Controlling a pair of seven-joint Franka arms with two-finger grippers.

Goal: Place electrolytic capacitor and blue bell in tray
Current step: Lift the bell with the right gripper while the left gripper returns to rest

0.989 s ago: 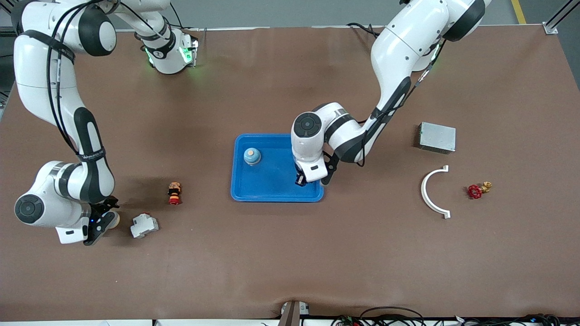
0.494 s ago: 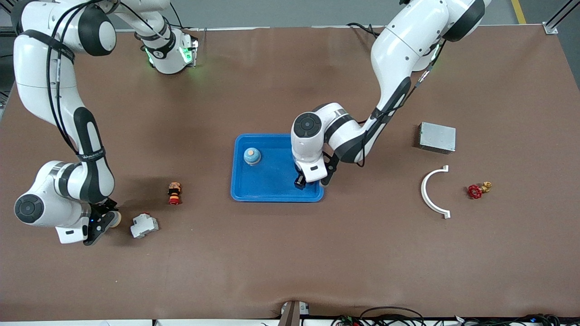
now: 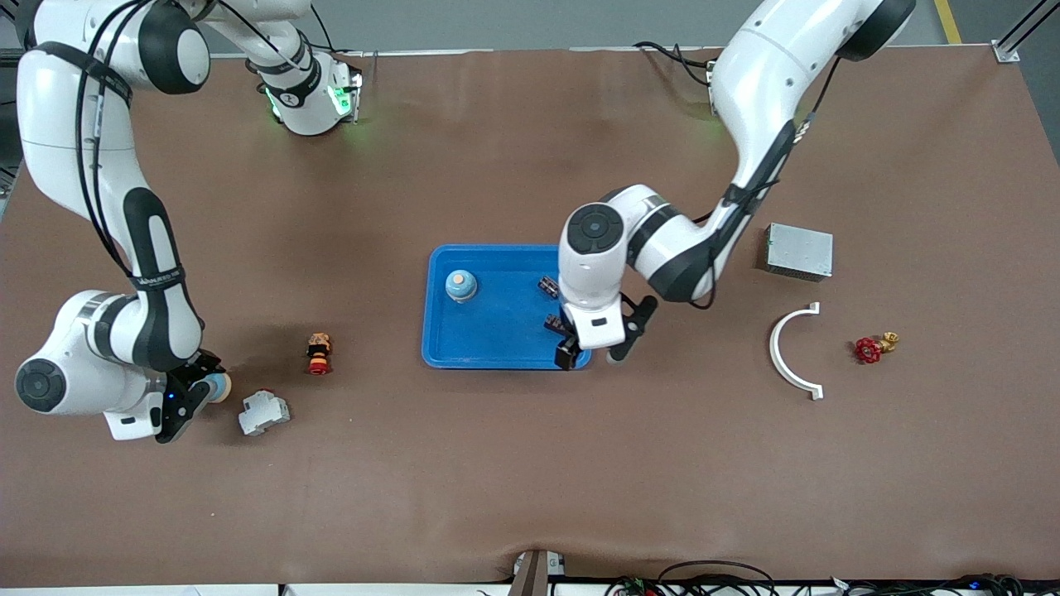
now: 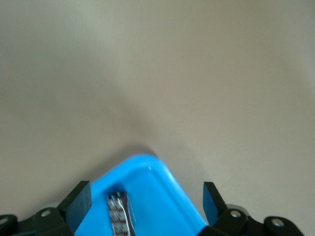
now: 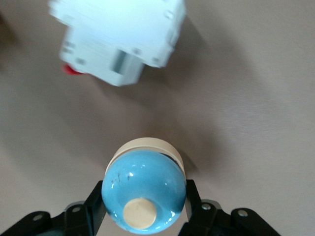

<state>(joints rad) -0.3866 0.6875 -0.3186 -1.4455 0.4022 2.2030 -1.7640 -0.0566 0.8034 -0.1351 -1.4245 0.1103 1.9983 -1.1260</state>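
Showing a two-part placement near its midpoint, the views take the blue tray (image 3: 497, 331) as landmark. Two small dark capacitors lie on the tray floor, just beside the rim at the left arm's end; in the left wrist view a dark banded part (image 4: 117, 215), probably a capacitor, rests inside a tray corner. A blue bell (image 3: 460, 285) also stands in the tray, toward the right arm's end. Judged from this, the capacitor step looks done, and at least one bell is already home.

The left gripper (image 3: 566, 339) hangs over the tray's corner nearest the front camera at the left arm's end, its jaws spread wide and holding nothing; the capacitors sit apart from it, farther from the camera.

The right gripper (image 5: 142, 209) is well away from the tray toward the right arm's end of the table, low over the brown mat. Its jaws are closed on a second blue bell (image 5: 143, 190), a glossy blue dome with a cream base, gripped on both flanks. Just beside it lies a white breaker module (image 3: 263, 412). What seems left is carrying this bell across to the tray and releasing it there.
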